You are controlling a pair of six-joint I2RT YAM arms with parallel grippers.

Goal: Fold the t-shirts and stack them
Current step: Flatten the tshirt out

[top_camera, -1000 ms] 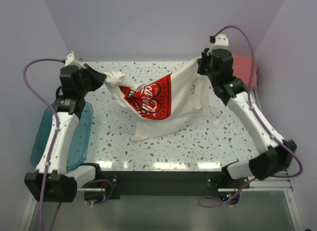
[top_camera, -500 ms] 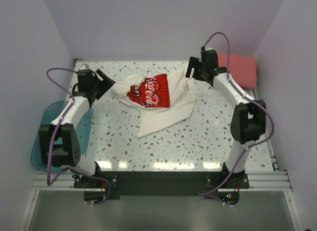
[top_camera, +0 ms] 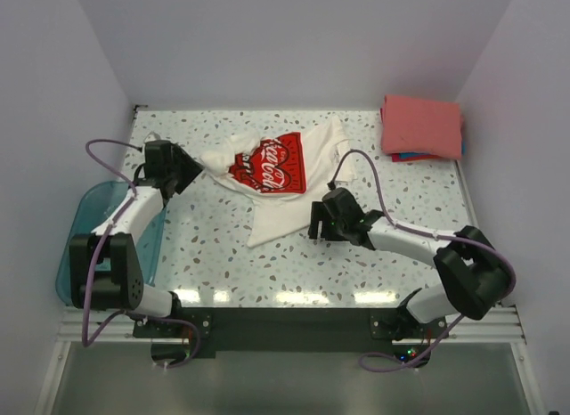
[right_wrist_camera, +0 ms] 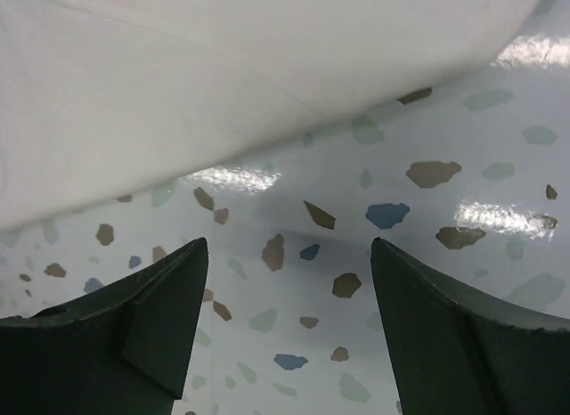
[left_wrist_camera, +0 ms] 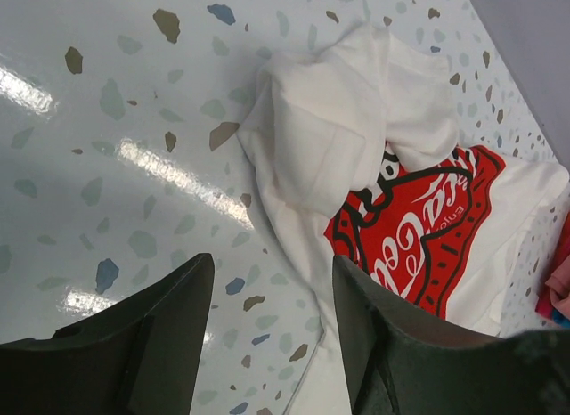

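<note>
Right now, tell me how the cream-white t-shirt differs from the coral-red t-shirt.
The cream-white t-shirt lies crumpled and unfolded mid-table; the coral-red t-shirt is folded into a neat rectangle at the far right corner. The cream-white t-shirt carries a red chest print; the coral-red t-shirt looks plain. Both lie on the speckled table.

Plain lavender walls (top_camera: 285,41) enclose a white tabletop (top_camera: 419,188) speckled with grey, blue and brown chips. Light glares in streaks along its near edge.
</note>
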